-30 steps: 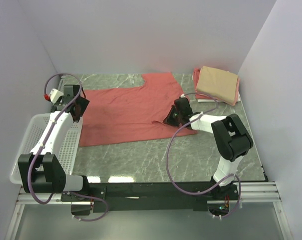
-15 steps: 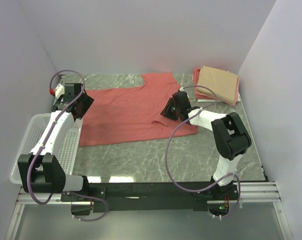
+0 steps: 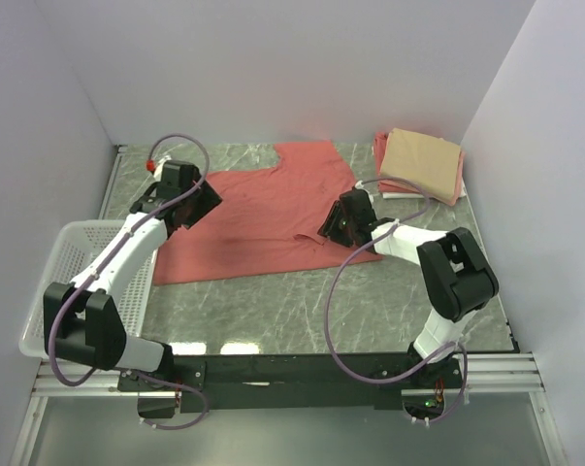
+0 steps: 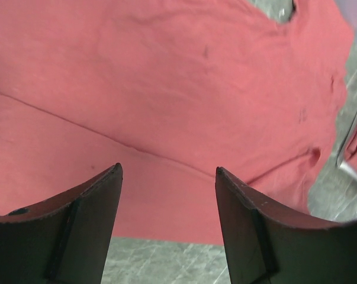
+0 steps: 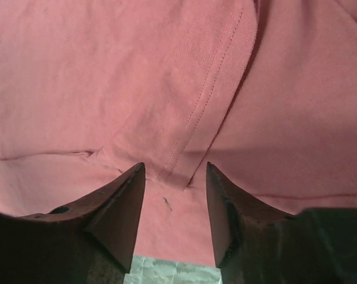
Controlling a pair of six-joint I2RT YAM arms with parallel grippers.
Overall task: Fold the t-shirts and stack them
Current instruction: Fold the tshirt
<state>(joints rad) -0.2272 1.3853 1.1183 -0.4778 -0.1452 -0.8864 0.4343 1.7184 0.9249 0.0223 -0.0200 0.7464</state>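
Observation:
A large salmon-red t-shirt (image 3: 263, 218) lies spread on the marble table, its right sleeve folded inward. My left gripper (image 3: 201, 207) hovers open over the shirt's left part. In the left wrist view its fingers (image 4: 86, 216) frame flat red cloth (image 4: 166, 89) and hold nothing. My right gripper (image 3: 333, 226) is low at the shirt's right side, open. In the right wrist view the folded sleeve hem (image 5: 208, 100) lies just beyond its gap (image 5: 174, 167), not pinched. A folded tan t-shirt (image 3: 423, 160) rests on a folded pink one (image 3: 380, 153) at the back right.
A white mesh basket (image 3: 88, 282) stands at the table's left edge beside the left arm. Walls close in the table on the left, back and right. Bare marble (image 3: 273, 301) shows between the red shirt and the arm bases.
My left arm swung right from the table's left edge to above the shirt. My right gripper opened and released the folded sleeve, which now lies flat.

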